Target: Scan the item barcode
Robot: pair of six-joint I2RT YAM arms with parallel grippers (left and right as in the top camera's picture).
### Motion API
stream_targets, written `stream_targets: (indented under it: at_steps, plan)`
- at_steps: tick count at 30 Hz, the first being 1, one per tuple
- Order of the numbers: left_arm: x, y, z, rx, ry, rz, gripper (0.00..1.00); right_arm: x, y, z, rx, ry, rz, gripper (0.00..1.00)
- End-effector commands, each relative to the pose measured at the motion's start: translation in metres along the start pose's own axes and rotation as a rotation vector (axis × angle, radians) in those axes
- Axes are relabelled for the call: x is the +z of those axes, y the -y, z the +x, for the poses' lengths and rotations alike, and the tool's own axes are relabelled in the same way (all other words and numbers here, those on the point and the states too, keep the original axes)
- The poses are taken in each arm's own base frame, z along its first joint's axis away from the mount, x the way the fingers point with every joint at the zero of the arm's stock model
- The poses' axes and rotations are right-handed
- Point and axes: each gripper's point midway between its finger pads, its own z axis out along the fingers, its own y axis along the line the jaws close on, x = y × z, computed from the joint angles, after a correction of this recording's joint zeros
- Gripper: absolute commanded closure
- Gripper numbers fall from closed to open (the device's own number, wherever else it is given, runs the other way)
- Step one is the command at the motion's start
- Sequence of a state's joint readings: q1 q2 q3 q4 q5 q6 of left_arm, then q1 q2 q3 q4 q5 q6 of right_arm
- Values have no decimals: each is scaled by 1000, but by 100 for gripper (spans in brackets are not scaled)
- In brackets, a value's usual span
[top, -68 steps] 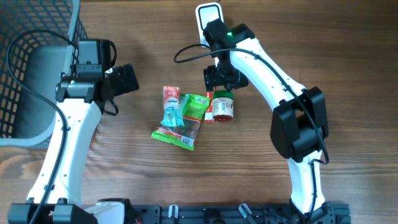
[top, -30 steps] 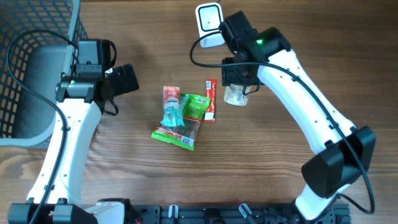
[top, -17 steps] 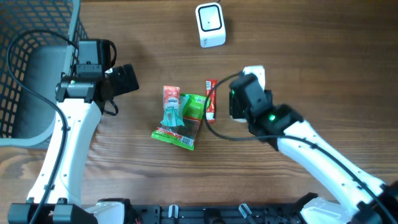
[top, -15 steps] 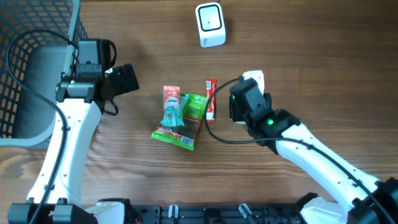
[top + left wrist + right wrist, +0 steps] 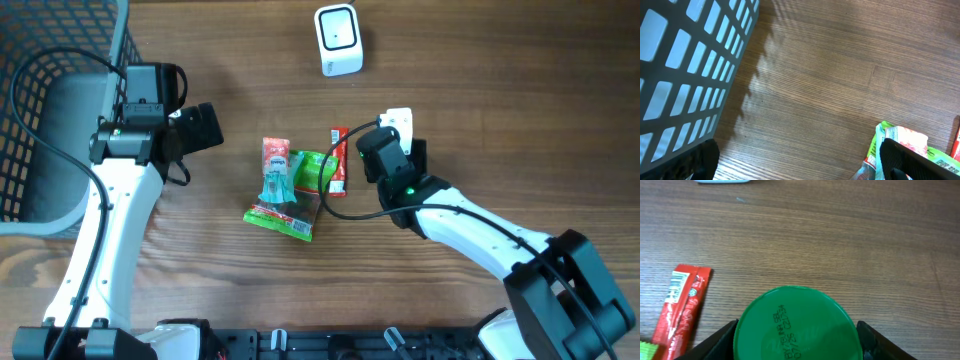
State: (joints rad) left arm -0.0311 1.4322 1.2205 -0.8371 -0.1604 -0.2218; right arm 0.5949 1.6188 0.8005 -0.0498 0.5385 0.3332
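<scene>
Gripping the green-lidded jar by its sides, the right jaws hold it over the bench, just beside the red sachet and well apart from the white scanner. From where I stand the pickup looks done and showing the barcode to the scanner seems left to do, though whether it has been read I cannot tell. The left jaws hang wide apart and empty near the plastic basket, and brown wood grain runs across the bench, a small heap of packets at its middle, with nothing of the room beyond showing.
</scene>
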Motion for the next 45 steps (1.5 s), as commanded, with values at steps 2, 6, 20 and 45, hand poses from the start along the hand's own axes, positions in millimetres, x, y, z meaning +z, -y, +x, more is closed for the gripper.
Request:
stream_targets:
  at_steps: [2, 6, 20, 45]
  plan:
    - [-3, -2, -4, 2, 14, -5, 0, 4, 5, 4, -29, -2, 40, 50]
    - [-3, -2, -4, 2, 14, -5, 0, 4, 3, 11, -42, -32, 22, 43]
    - [-3, -2, -4, 2, 14, -5, 0, -70, 7, -44, 64, -96, -231, 5]
    - [-3, -2, -4, 2, 14, -5, 0, -26, 7, 12, 187, -638, -298, 18]
